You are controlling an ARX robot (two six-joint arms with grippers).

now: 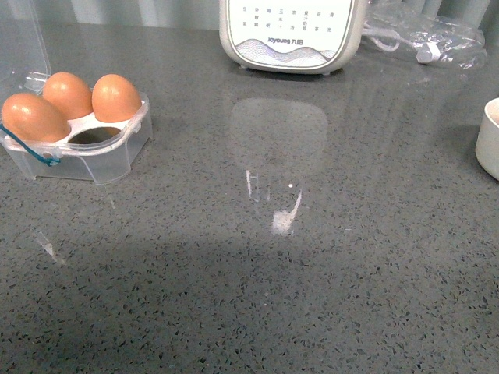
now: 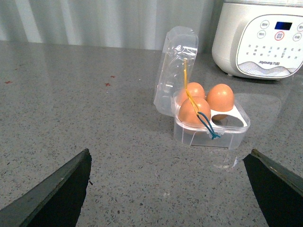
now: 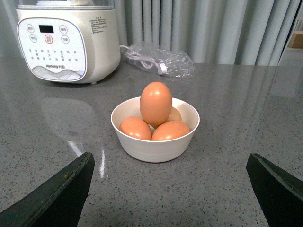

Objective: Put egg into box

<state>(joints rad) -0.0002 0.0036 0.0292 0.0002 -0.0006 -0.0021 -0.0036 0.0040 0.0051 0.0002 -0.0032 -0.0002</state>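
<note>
The clear box (image 1: 93, 160) stands at the far left of the counter with its lid up, three brown eggs (image 1: 115, 97) in its white tray and one cell empty. In the left wrist view the box (image 2: 227, 135) lies ahead of my open left gripper (image 2: 170, 189), a good way off, with yellow and blue loops across it. My right gripper (image 3: 173, 189) is open too, facing a white bowl (image 3: 154, 146) that holds several brown eggs, the top egg (image 3: 155, 104) standing on end. Neither gripper shows in the front view.
A white cooker (image 1: 292, 35) stands at the back of the grey counter, with a bagged cable (image 1: 425, 35) to its right. The bowl's rim (image 1: 490, 140) shows at the front view's right edge. A curtain hangs behind.
</note>
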